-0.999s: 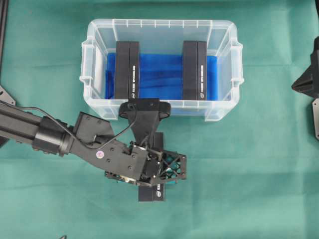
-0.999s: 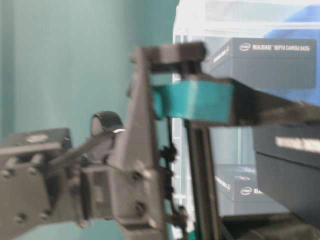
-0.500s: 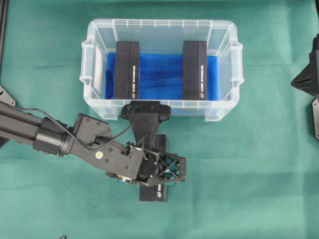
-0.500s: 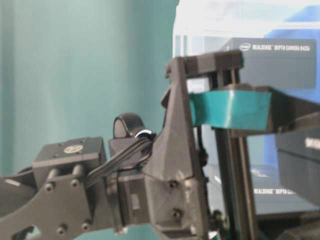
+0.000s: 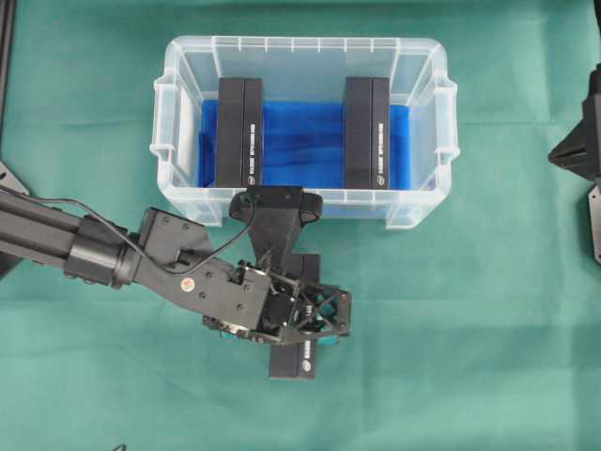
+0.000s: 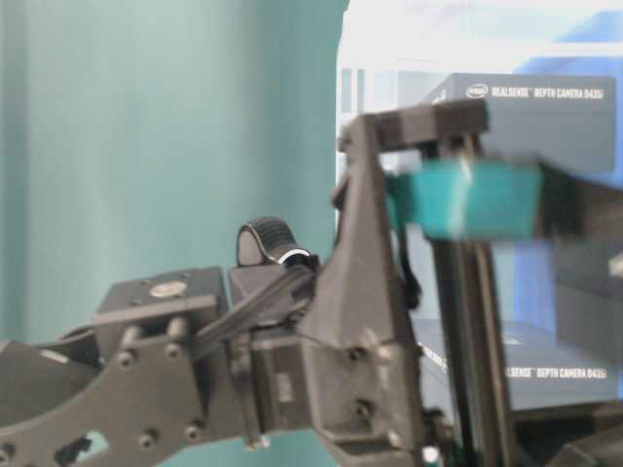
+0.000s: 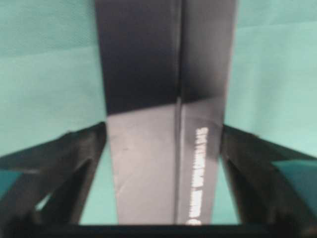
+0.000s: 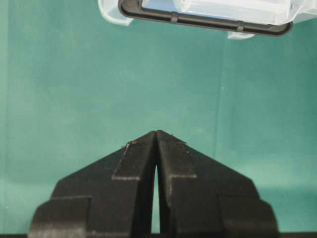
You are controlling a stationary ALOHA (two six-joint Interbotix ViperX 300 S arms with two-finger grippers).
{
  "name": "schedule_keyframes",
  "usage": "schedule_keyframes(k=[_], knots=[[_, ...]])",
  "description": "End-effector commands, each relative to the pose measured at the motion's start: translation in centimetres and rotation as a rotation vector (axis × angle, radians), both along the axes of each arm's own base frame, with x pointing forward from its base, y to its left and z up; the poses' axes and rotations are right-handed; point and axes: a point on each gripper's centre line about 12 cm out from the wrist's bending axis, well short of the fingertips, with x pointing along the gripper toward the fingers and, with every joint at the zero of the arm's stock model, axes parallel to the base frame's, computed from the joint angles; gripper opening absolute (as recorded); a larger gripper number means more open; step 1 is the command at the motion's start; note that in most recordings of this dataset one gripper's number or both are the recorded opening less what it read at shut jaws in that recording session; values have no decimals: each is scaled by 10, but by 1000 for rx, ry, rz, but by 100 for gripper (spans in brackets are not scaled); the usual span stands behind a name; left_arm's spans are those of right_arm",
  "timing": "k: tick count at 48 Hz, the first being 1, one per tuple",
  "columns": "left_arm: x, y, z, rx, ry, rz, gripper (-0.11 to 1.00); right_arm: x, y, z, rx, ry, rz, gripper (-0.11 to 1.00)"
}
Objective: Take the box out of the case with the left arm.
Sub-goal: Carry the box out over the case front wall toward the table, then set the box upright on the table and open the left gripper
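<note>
A black box (image 5: 293, 362) lies flat on the green cloth just in front of the clear case (image 5: 300, 47). My left gripper (image 5: 315, 315) is straddling it, open. In the left wrist view the box (image 7: 163, 89) runs up the middle between the fingers (image 7: 59, 158), with green cloth showing on both sides of it. The table-level view shows a teal finger pad (image 6: 467, 199), blurred. Two more black boxes (image 5: 239, 132) (image 5: 366, 132) stand on the blue lining inside the case. My right gripper (image 8: 156, 134) is shut on nothing, over bare cloth.
The right arm (image 5: 577, 150) rests at the right edge of the overhead view, away from the case. The case's near wall (image 5: 282, 199) stands right behind the left wrist. Green cloth covers the table all round.
The left jaws have opened and let go of the box, which now lies on the cloth. The left wrist has turned slightly. The right arm has not moved.
</note>
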Motion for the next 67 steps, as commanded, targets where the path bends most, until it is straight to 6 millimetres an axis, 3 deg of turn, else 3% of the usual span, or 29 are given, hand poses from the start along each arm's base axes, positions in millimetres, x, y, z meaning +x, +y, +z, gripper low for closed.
schedule_keyframes(k=[1, 15, 24, 43, 54, 67], knots=[[5, -2, 18, -25, -49, 8, 95, 2, -1, 4, -2, -11, -3, 3], [7, 1, 23, -34, -53, 19, 96, 2, 0, 4, -3, -11, 0, 3], [3, 10, 46, -35, -58, 38, 96, 2, -1, 5, -3, -14, -1, 3], [-7, 21, 121, -24, -123, -6, 95, 1, -1, 5, -5, -14, -1, 3], [-9, 39, 157, 8, -126, -35, 94, -1, -1, 4, -5, 12, -5, 3], [-12, 46, 167, 28, -111, -74, 93, -2, -1, 3, -4, 15, -6, 3]])
